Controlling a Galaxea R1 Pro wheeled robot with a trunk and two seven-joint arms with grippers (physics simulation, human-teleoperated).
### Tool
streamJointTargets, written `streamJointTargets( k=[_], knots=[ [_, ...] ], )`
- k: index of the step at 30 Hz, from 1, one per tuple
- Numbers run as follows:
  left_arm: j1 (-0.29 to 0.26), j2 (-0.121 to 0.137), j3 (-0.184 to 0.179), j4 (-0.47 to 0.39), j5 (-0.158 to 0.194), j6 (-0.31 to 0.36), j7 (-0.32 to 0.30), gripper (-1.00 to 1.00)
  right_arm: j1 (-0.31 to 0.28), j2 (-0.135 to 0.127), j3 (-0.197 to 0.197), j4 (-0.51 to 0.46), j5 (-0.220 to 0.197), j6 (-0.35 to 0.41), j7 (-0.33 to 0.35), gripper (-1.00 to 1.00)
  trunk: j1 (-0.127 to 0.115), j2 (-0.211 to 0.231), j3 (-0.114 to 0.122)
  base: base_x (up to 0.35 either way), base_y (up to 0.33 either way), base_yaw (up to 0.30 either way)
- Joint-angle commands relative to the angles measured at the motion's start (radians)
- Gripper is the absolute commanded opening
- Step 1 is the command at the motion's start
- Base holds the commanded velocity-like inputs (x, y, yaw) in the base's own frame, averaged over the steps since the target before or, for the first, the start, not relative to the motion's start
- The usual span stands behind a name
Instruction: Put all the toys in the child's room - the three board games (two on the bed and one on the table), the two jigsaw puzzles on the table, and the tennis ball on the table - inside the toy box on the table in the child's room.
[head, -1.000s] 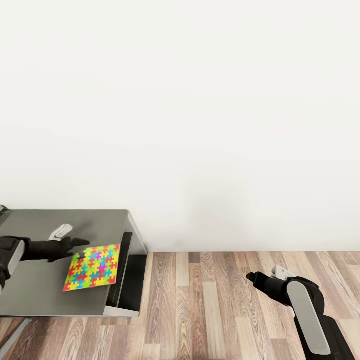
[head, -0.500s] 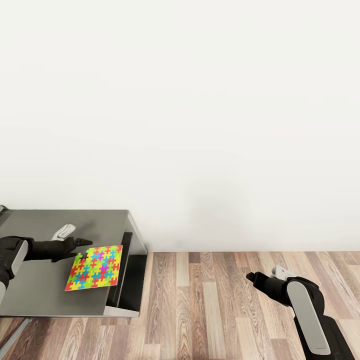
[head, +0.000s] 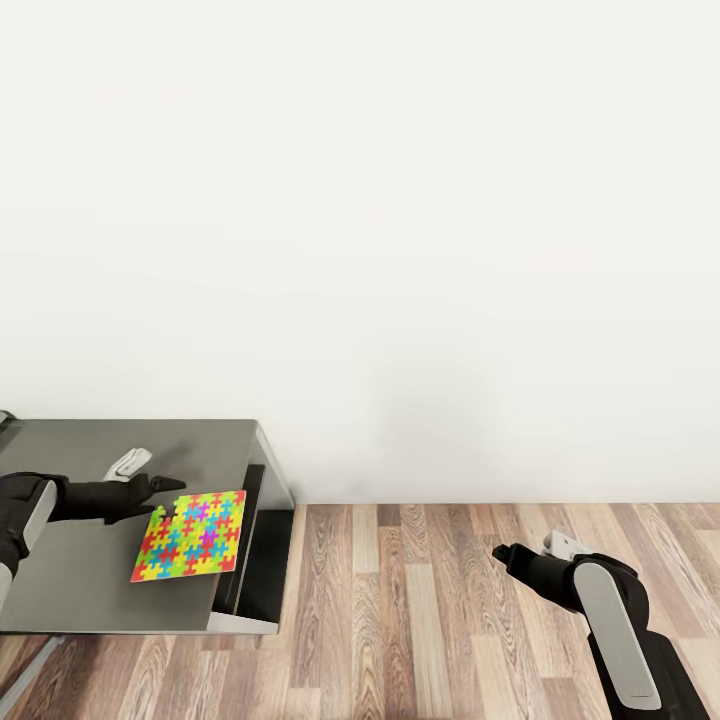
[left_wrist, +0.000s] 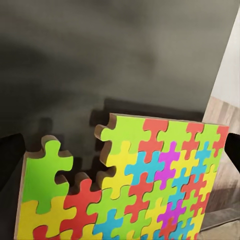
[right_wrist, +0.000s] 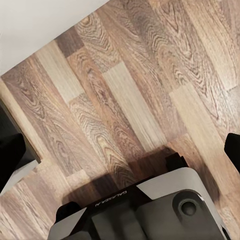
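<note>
Our left gripper (head: 172, 487) sits at the jigsaw puzzle's (head: 190, 535) far corner on the surface (head: 70, 580), grip uncertain; the right gripper (head: 500, 553), beyond over floor (head: 420, 610), likewise.

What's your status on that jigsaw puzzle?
Left end effector at the jigsaw puzzle corner, open astride its edge. Puzzle flat on the grey desk near the end. Right end effector over the wood floor, holding nothing. Nothing blocking.
</note>
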Motion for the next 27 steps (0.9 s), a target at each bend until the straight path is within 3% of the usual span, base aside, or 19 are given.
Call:
streamJointTargets(
  k=[1, 14, 17, 20, 23, 25, 27],
  knots=[
    [-0.001, 0.000, 0.002, 0.000, 0.003, 0.008, -0.001, 1.00, -0.001, 0.000, 0.000, -0.001, -0.010, 0.003, -0.010, 1.00, 0.000, -0.001, -0.001, 0.000, 0.000, 0.000],
    [-0.001, 0.011, 0.005, -0.001, 0.004, 0.005, -0.002, 1.00, -0.001, 0.001, 0.000, -0.001, -0.010, 0.003, -0.010, 1.00, 0.000, -0.001, -0.001, 0.000, 0.000, 0.000],
    [-0.001, 0.024, 0.011, -0.001, 0.005, 0.003, -0.003, 1.00, -0.001, 0.001, 0.001, -0.001, -0.010, 0.003, -0.010, 1.00, 0.000, -0.001, -0.001, 0.000, 0.000, 0.000],
    [-0.001, 0.059, 0.022, -0.002, 0.011, 0.002, -0.005, 1.00, -0.001, 0.001, 0.001, -0.001, -0.010, 0.003, -0.010, 1.00, 0.000, -0.001, -0.001, 0.000, 0.000, 0.000],
    [-0.001, 0.082, 0.051, -0.002, 0.013, 0.000, -0.007, 1.00, -0.001, 0.001, 0.009, -0.001, -0.010, 0.002, -0.010, 1.00, 0.000, -0.001, -0.001, 0.000, 0.000, 0.000],
    [-0.001, 0.096, 0.095, -0.002, 0.014, 0.001, -0.021, 1.00, -0.001, 0.001, 0.027, -0.001, -0.008, 0.001, -0.011, 1.00, 0.000, -0.001, -0.001, 0.000, 0.000, 0.000],
    [0.000, 0.102, 0.118, -0.002, 0.014, 0.001, -0.038, 1.00, -0.001, 0.000, 0.035, -0.001, -0.007, -0.005, -0.011, 1.00, 0.000, -0.001, -0.001, 0.000, 0.000, 0.000]
  ],
)
